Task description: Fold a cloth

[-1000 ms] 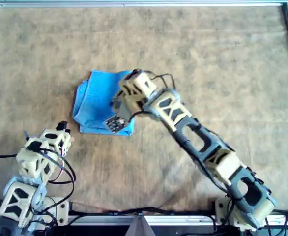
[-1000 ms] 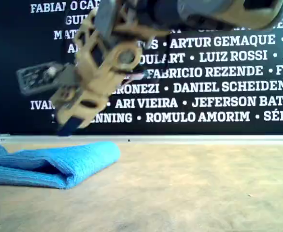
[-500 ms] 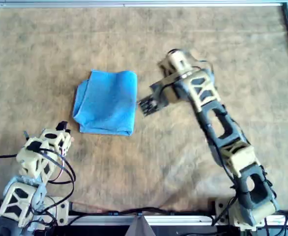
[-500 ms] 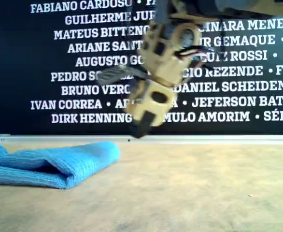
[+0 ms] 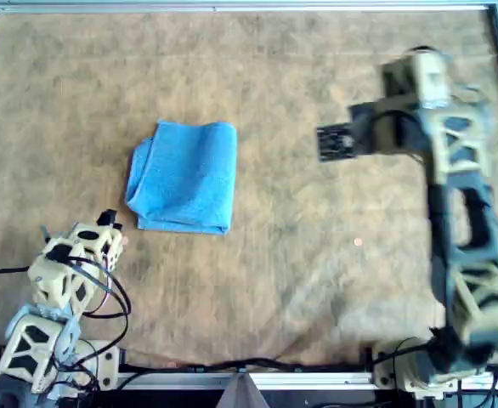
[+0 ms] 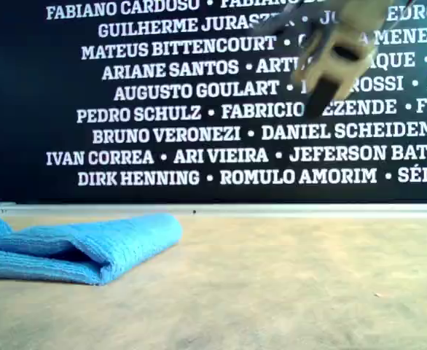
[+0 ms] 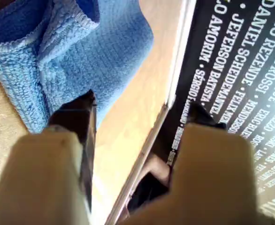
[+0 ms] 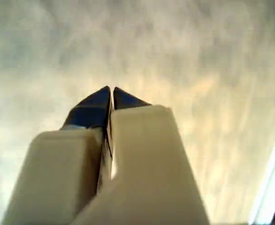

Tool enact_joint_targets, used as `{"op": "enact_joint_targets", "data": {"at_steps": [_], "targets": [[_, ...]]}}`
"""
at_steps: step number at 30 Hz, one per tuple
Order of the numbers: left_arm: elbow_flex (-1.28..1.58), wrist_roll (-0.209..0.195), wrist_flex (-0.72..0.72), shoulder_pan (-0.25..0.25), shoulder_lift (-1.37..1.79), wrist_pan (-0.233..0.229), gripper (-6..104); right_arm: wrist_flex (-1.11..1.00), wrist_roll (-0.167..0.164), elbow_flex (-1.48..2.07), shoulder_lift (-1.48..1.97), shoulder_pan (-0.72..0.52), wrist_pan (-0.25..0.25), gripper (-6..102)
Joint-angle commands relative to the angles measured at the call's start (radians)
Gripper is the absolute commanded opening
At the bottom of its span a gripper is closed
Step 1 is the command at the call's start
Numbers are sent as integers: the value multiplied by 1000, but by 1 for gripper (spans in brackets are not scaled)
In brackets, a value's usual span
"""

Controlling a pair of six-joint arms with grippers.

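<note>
On the brown counter, toward the overhead view's left, the folded blue cloth is lying flat, touched by neither arm. Near it, my first gripper is sitting released, jaws spread. Well apart, my second gripper is hovering clenched and empty.

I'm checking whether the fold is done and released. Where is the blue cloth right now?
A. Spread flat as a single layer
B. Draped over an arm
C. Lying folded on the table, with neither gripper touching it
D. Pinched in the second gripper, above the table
C: the cloth lies folded on the table; my first gripper is open short of it, and my second gripper is shut on nothing.
</note>
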Motion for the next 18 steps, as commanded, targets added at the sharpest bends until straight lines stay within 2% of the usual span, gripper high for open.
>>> {"op": "enact_joint_targets", "data": {"at_steps": [1,3,6,9,11,16,18], "targets": [[-25,3,2,23,15,-3,68,-14,-6,158,362,-124,-8,0],[-18,3,6,43,15,-11,67,-15,-8,281,469,-187,-9,0],[-18,3,28,115,20,-49,62,-17,-8,426,601,-244,-9,0],[-18,3,31,130,20,-80,52,-34,-14,557,735,-245,-9,0],[-18,3,31,130,21,-83,45,-98,-44,640,815,-238,-3,0],[-18,3,29,132,21,-81,26,-319,-161,934,1058,-278,8,0],[-18,3,29,132,23,-81,20,-405,-181,1068,1166,-301,0,0]]}}
